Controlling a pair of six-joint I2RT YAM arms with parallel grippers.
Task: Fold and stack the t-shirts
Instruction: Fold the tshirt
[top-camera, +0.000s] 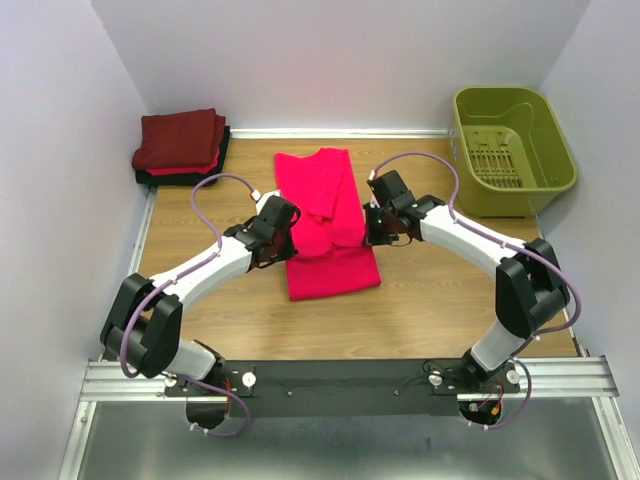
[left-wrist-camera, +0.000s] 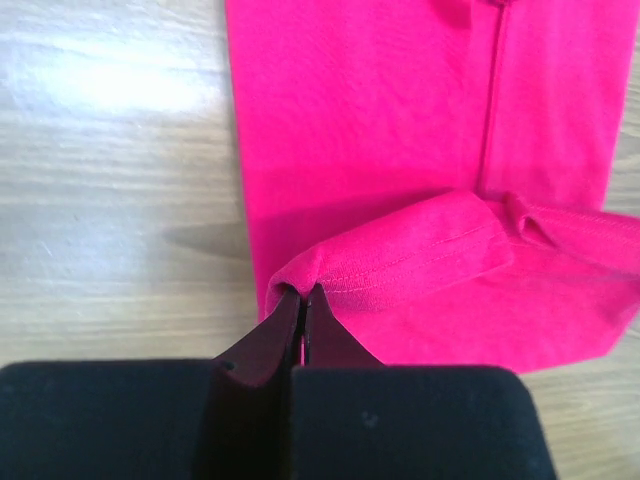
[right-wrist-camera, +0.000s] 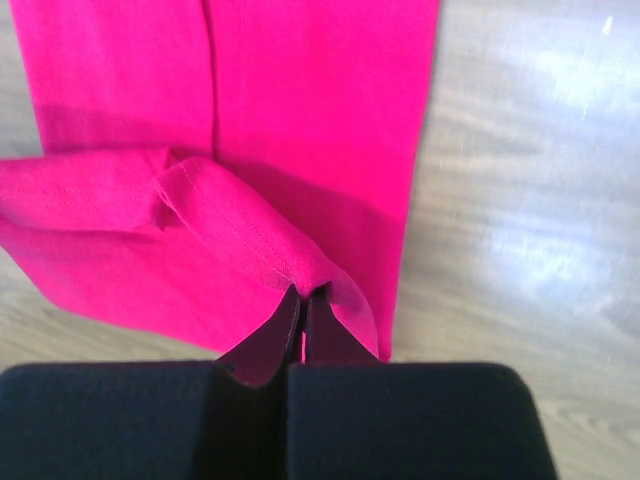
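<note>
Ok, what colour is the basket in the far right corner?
Olive green; the basket shows best in the top view.

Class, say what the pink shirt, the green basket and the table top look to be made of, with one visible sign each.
The pink shirt: soft matte knit cloth, likely cotton; drapes and shows stitched hems. The green basket: smooth plastic, slightly glossy, with moulded slots. The table top: wood or laminate; grain lines, light sheen.

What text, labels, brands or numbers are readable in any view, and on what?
None readable in any view.
The pink t-shirt, folded stack of shirts, olive basket and wooden table show no print, tag or number.
</note>
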